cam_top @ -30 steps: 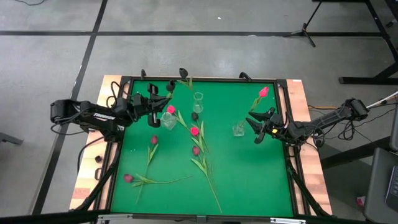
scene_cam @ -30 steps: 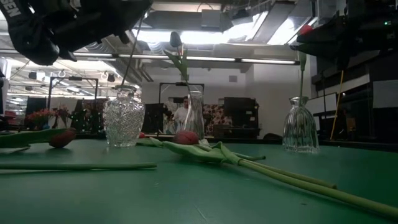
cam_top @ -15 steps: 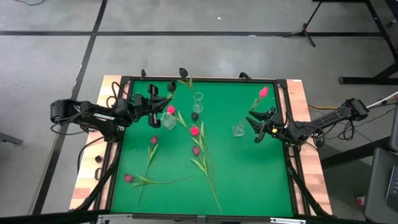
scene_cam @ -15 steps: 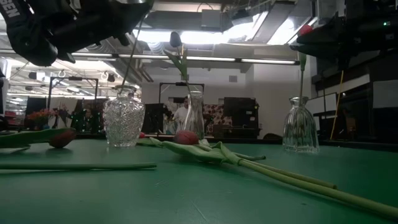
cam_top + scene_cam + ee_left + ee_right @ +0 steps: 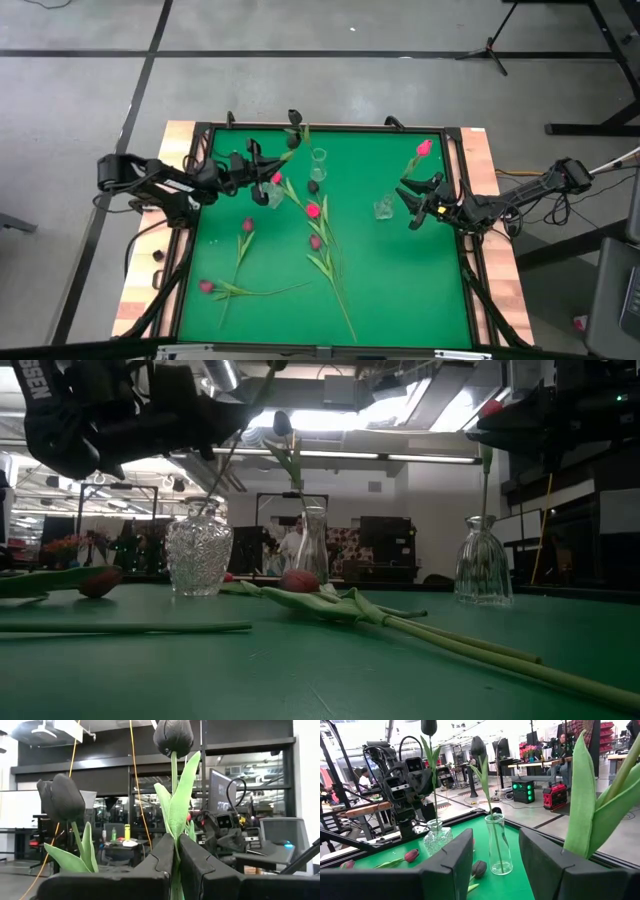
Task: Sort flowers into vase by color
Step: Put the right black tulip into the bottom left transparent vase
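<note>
My left gripper (image 5: pixel 175 851) (image 5: pixel 265 170) is shut on a near-black tulip (image 5: pixel 172 737) above the cut-glass vase (image 5: pixel 198 550) (image 5: pixel 270 193). A second near-black tulip (image 5: pixel 283 422) stands with its stem in the slim vase (image 5: pixel 312 545). A pink-red tulip (image 5: pixel 424 148) stands in the bell-shaped vase (image 5: pixel 484 560) (image 5: pixel 384 208). My right gripper (image 5: pixel 495 855) (image 5: pixel 410 205) waits open just right of that vase, with nothing between its fingers. Several tulips lie flat on the green mat: pink-red (image 5: pixel 313 210), magenta (image 5: pixel 247 225), near-black (image 5: pixel 313 186). My left gripper pinches the near-black tulip's stem and leaf (image 5: pixel 175 827) between its two fingers, well below the head. The fingers come from the table's left, slanting upward. The stem leans with its head toward the table's right, and its lower end (image 5: pixel 207 510) is in the cut-glass vase's mouth.
A raised frame (image 5: pixel 330 127) borders the green mat. A pink-red tulip head (image 5: pixel 275 178) lies close beside the cut-glass vase. More tulips lie near the mat's near left corner (image 5: pixel 206 286). The near right part of the mat (image 5: pixel 410 290) is bare.
My left gripper has moved toward the table's right and slightly down, still shut on the near-black tulip. The stem now leans more, its head farther toward the right, while its lower end stays at the cut-glass vase's mouth.
</note>
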`<state>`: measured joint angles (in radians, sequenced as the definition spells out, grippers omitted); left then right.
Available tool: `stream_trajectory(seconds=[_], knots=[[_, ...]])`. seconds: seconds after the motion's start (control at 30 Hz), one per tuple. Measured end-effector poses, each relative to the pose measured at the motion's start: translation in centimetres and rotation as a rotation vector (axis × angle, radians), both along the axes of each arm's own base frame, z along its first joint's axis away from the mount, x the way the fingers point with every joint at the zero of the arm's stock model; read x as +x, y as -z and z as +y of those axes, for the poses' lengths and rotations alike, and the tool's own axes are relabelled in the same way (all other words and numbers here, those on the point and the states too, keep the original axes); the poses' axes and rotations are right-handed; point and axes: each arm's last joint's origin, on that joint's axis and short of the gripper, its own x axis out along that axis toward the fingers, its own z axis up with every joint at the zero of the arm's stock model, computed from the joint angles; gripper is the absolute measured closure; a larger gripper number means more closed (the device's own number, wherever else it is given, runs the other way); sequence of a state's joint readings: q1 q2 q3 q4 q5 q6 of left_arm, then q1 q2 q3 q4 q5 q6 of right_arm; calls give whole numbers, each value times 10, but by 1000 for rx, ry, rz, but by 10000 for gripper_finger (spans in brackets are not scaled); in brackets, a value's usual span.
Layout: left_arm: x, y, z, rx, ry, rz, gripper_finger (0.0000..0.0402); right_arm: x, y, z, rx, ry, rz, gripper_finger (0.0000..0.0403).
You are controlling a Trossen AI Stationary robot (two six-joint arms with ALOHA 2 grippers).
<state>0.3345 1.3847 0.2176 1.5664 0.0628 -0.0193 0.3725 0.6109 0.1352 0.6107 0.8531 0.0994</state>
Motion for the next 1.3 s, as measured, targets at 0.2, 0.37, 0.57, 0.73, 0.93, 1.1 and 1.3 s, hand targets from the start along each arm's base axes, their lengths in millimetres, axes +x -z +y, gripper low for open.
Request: stream_trajectory(seconds=[0.2,0.37,0.57,0.73,0.93,1.1,1.3], knots=[[0,0,0,-10,-7,-2,390,0,0,0,0,0,0,244],[-1,0,4,-118,-128,-40,374,0,0,1,-3,-21,-1,244],[0,3,4,-145,-131,-22,334,1,0,2,-9,-63,0,244],[2,7,1,-153,-127,21,307,1,1,2,-14,-87,5,244],[5,8,-7,-127,-144,44,279,1,1,3,-20,-99,12,244],[6,8,-13,-105,-160,57,263,1,1,3,-21,-106,12,244],[7,8,-15,-76,-192,70,261,1,1,3,-21,-106,13,244]])
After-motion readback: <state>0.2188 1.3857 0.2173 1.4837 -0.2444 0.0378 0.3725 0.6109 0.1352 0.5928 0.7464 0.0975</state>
